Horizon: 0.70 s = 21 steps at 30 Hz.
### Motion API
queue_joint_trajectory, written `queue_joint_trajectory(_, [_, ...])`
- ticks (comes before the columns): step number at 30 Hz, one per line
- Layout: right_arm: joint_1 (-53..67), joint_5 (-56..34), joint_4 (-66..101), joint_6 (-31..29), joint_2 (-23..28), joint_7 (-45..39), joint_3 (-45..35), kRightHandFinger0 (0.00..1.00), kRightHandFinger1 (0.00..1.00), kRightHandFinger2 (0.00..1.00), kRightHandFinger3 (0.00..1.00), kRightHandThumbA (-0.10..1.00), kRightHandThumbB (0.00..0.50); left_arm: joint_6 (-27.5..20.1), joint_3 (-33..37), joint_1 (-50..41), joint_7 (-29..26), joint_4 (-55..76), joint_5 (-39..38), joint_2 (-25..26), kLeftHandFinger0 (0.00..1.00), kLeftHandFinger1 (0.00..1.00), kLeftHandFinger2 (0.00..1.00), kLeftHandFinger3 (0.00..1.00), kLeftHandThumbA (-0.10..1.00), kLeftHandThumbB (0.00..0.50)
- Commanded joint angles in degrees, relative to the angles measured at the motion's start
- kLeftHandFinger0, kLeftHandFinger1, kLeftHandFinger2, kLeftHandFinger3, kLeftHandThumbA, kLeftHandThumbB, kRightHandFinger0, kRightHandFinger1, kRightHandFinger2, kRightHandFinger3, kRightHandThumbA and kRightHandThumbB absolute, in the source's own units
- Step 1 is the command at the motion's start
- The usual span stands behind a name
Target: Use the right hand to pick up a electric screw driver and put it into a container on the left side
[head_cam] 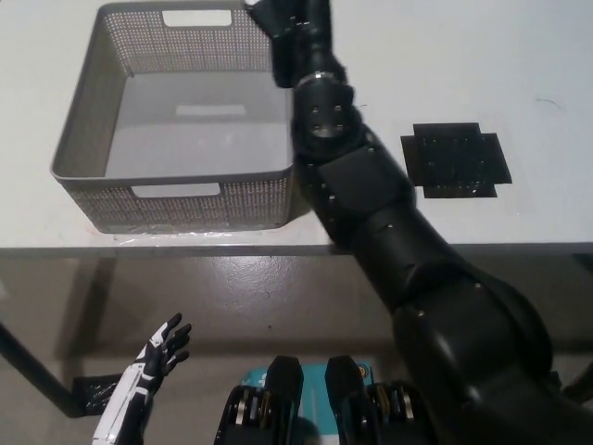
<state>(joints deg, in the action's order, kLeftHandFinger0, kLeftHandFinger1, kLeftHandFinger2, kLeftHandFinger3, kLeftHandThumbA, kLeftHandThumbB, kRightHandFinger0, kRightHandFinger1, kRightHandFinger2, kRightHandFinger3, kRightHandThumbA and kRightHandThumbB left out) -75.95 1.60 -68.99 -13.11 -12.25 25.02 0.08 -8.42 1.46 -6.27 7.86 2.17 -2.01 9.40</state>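
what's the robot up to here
The robot's black right arm reaches across the white table so that its right hand is at the far right corner of the grey basket, near the top edge of the picture. Whether it holds the screwdriver cannot be told from this view. The basket looks empty. A black mat lies bare on the right. The white left hand rests low, open.

A white worktop (519,56) fills the upper part of the view, its front edge running straight across. On its right side lies a flat black mat (456,159) with notched corners, sitting square to the edge. A thin dark fleck marks the surface near the far right. Below the edge is a grey-brown floor (278,297). A dark leg (32,375) slants across the lower left corner, meeting a black foot (93,389) on the floor.
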Motion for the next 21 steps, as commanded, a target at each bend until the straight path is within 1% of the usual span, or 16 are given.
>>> queue_joint_trajectory(1, [-5.56, 1.31, -1.2, -3.17, -1.88, 1.1, 0.83, 0.0, 0.12, 0.64, 0.59, -0.1, 0.129, -2.11, 0.36, 0.71, 1.14, 1.13, 0.96, 1.48, 1.0, 1.0, 1.0, 1.0, 1.0, 0.0])
queue_joint_trajectory(2, [-5.54, 1.18, -1.82, -3.12, -2.19, 0.79, 0.84, 0.0, 0.18, 0.69, 0.61, -0.1, 0.121, -1.74, 0.43, 0.61, 1.17, 1.52, 1.0, 1.61, 1.0, 1.0, 1.0, 1.0, 1.0, 0.0])
queue_joint_trajectory(3, [-5.61, 1.12, -2.58, -3.16, -2.39, 0.96, 0.77, 0.0, 0.24, 0.72, 0.65, -0.1, 0.123, -1.67, 0.52, 0.84, 1.3, 1.57, 0.9, 1.79, 1.0, 1.0, 1.0, 1.0, 1.0, 0.006])
queue_joint_trajectory(4, [-5.54, 1.19, -3.56, -3.64, -2.72, 1.57, 0.78, 0.0, 0.27, 0.73, 0.66, -0.1, 0.132, -1.41, 0.56, 1.07, 1.61, 1.62, 0.61, 2.09, 1.0, 1.0, 1.0, 1.0, 1.0, 0.013])
queue_joint_trajectory(5, [-5.5, 0.91, -4.11, -3.09, -2.94, 1.74, 0.53, 0.0, 0.27, 0.72, 0.63, -0.1, 0.135, -1.52, 0.62, 1.19, 1.94, 1.58, 0.21, 2.23, 1.0, 1.0, 1.0, 1.0, 1.0, 0.02])
queue_joint_trajectory(6, [-5.42, 0.79, -4.39, -2.75, -3.01, 1.78, 0.42, 0.0, 0.26, 0.69, 0.59, -0.1, 0.133, -1.52, 0.68, 1.34, 2.05, 1.49, 0.32, 2.37, 1.0, 1.0, 1.0, 1.0, 1.0, 0.029])
queue_joint_trajectory(8, [-5.28, 0.58, -5.69, -2.19, -3.15, 1.87, 0.25, 0.0, 0.24, 0.68, 0.57, -0.1, 0.134, -0.74, 0.92, 2.02, 2.43, 1.57, 0.26, 2.64, 1.0, 1.0, 1.0, 1.0, 1.0, 0.043])
queue_joint_trajectory(10, [-4.91, 0.7, -6.48, -2.44, -3.23, 1.64, 0.43, 0.0, 0.23, 0.68, 0.55, -0.1, 0.13, -0.59, 1.1, 2.44, 2.63, 1.52, 0.27, 2.82, 1.0, 1.0, 1.0, 1.0, 1.0, 0.045])
queue_joint_trajectory(12, [-4.21, 0.49, -7.35, -3.11, -3.47, 0.6, 0.44, 0.0, 0.26, 0.73, 0.61, -0.1, 0.124, -0.45, 1.12, 2.57, 2.64, 1.69, 0.42, 3.0, 1.0, 1.0, 1.0, 1.0, 1.0, 0.03])
queue_joint_trajectory(13, [-3.94, 0.67, -7.78, -2.92, -3.58, 0.72, 0.61, 0.0, 0.27, 0.75, 0.64, -0.1, 0.125, -0.4, 1.18, 2.65, 2.65, 1.71, 0.59, 3.09, 1.0, 1.0, 1.0, 1.0, 1.0, 0.028])
queue_joint_trajectory(14, [-3.36, 1.79, -8.33, -2.85, -3.77, 1.74, 1.56, 0.0, 0.28, 0.76, 0.68, -0.1, 0.123, -0.63, 1.23, 2.72, 2.67, 1.55, 0.8, 3.19, 1.0, 1.0, 1.0, 1.0, 1.0, 0.037])
queue_joint_trajectory(15, [-2.91, 1.9, -8.69, -2.8, -3.91, 1.93, 1.72, 0.0, 0.27, 0.76, 0.67, -0.1, 0.112, -0.68, 1.28, 2.72, 2.78, 1.6, 0.89, 3.3, 1.0, 1.0, 1.0, 1.0, 1.0, 0.037])
queue_joint_trajectory(16, [-2.41, 2.32, -9.37, -1.64, -4.17, 2.09, 2.25, 0.0, 0.28, 0.78, 0.74, -0.1, 0.107, -0.62, 1.3, 2.66, 2.81, 1.8, 1.04, 3.39, 1.0, 1.0, 1.0, 1.0, 1.0, 0.028])
queue_joint_trajectory(17, [-1.97, 2.65, -9.8, -1.63, -4.22, 2.12, 2.73, 0.0, 0.29, 0.75, 0.77, -0.1, 0.098, -0.75, 1.28, 2.82, 2.94, 1.68, 0.89, 3.39, 1.0, 1.0, 1.0, 1.0, 1.0, 0.029])
queue_joint_trajectory(18, [-1.54, 2.78, -10.07, -1.56, -4.29, 2.07, 3.0, 0.0, 0.29, 0.75, 0.79, -0.1, 0.09, -0.99, 1.25, 2.89, 3.02, 1.55, 0.79, 3.39, 1.0, 1.0, 1.0, 1.0, 1.0, 0.029])
queue_joint_trajectory(21, [-0.39, 3.07, -10.54, -1.24, -4.11, 1.91, 3.61, 0.0, 0.3, 0.75, 0.8, -0.1, 0.088, -1.44, 1.39, 3.25, 3.24, 1.45, 1.24, 3.54, 1.0, 1.0, 1.0, 1.0, 1.0, 0.028])
